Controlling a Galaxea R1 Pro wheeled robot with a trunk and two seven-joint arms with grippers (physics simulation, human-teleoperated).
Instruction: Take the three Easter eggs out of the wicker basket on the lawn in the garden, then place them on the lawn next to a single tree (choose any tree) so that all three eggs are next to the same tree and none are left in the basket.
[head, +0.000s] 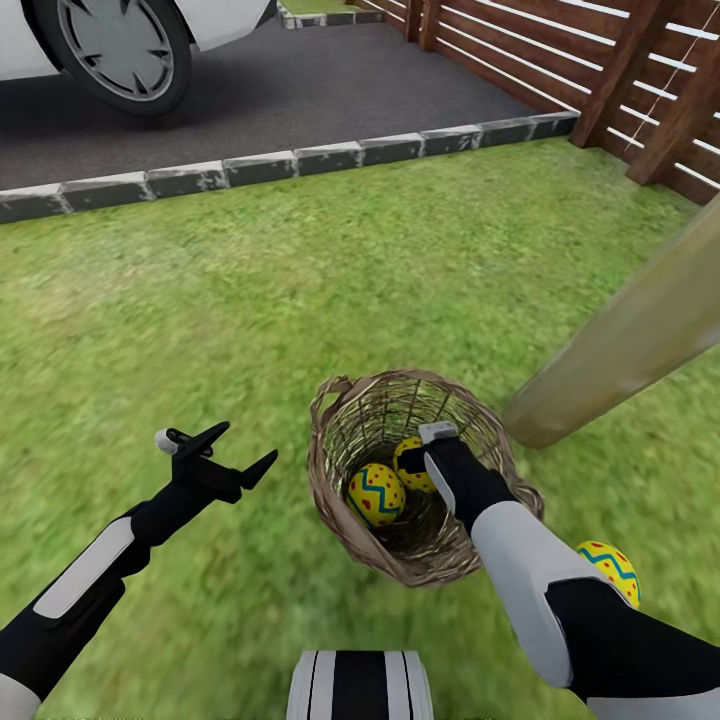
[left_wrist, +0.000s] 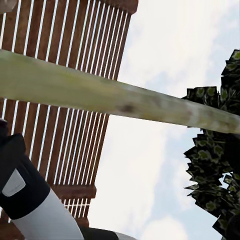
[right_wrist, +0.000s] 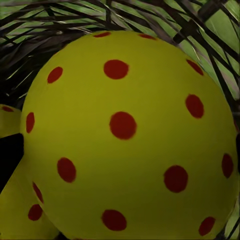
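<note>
**Eggs: two in the basket, one on the lawn by the tree**

Two eggs lie inside the basket (head: 330, 470), which is upright on the lawn (head: 250, 300) near the foot of the tree (head: 620, 340). The nearer egg (head: 376, 495) shows its blue zigzag; the second egg (head: 412, 465) lies just behind it, partly covered by your right arm. Your right gripper (head: 432, 462) reaches into the basket at that second egg; in the right wrist view the egg (right_wrist: 130, 135) sits directly in front of the camera with wicker behind it, but you cannot tell whether the fingers are closed on it. The third egg (head: 610, 568) rests on the grass outside the basket, beside your right forearm and near the trunk. Your left gripper (head: 235, 448) hovers over the grass, well apart from the basket, fingers spread and holding nothing. Beyond the lawn run a kerb (head: 300, 165), a driveway (head: 300, 95) and a fence (head: 620, 70).
</note>
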